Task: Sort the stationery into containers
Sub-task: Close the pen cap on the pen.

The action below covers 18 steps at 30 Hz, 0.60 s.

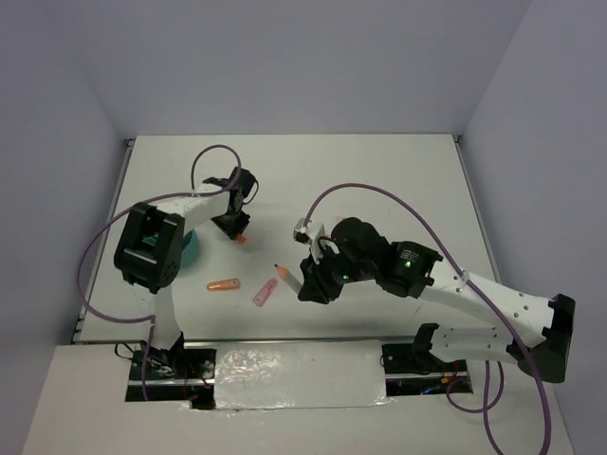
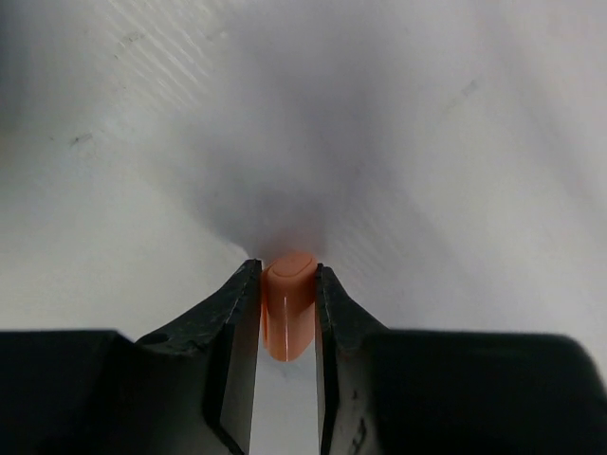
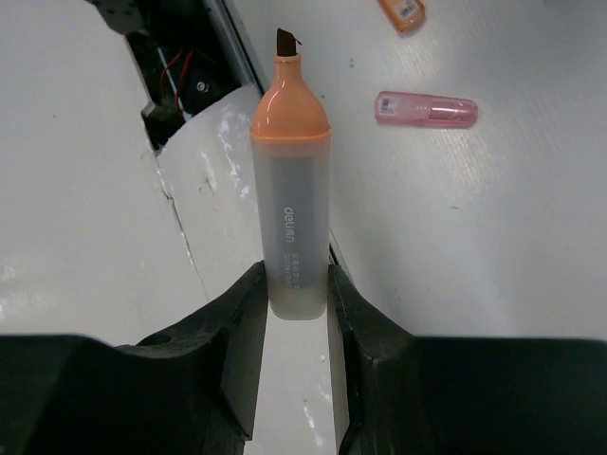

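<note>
White tabletop point(image 1: 379, 180): left gripper point(image 2: 288, 273) clamped on small orange plastic cap point(image 2: 287, 318); right gripper point(image 3: 296, 284) pinching uncapped orange-collared translucent highlighter point(image 3: 290, 190), which projects ahead.

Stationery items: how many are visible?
4: an orange piece in the left gripper, a highlighter in the right gripper, an orange marker and a pink marker on the table. The half-hidden teal bowl may hold more.
</note>
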Each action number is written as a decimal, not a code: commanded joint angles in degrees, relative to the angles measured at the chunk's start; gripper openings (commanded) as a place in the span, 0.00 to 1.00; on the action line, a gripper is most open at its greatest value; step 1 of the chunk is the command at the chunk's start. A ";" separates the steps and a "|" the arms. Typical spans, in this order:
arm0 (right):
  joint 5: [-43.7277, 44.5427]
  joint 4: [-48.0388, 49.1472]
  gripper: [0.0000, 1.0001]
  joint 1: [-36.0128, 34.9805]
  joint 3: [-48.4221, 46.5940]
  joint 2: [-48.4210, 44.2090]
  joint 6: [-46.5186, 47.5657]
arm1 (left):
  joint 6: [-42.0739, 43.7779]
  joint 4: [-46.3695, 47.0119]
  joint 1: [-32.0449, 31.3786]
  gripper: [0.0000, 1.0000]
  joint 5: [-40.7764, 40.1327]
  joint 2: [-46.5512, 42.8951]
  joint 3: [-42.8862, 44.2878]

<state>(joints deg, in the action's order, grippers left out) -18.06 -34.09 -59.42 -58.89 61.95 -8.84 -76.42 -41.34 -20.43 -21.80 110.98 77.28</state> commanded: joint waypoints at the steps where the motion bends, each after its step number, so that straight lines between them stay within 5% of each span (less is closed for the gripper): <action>1: 3.48 5.43 0.00 1.40 1.50 -1.75 -7.05 | 9.76 13.97 -0.05 0.00 7.19 -11.55 -5.63; 6: 5.21 4.48 0.00 1.94 -2.88 1.76 -19.68 | 18.84 41.10 -0.32 0.00 21.26 -33.95 -18.72; 9: 10.33 1.57 0.00 0.54 -6.66 5.36 -24.55 | 20.08 48.09 -0.75 0.00 22.07 -45.82 -22.86; 18: 31.14 -9.76 0.00 -5.26 -24.41 18.02 -28.07 | 27.64 29.84 -6.73 0.00 11.61 -55.78 -15.31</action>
<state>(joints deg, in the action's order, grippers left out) 2.70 -39.70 -63.81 -77.08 78.35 -33.67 -53.36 -4.51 -25.61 -6.22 55.09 60.49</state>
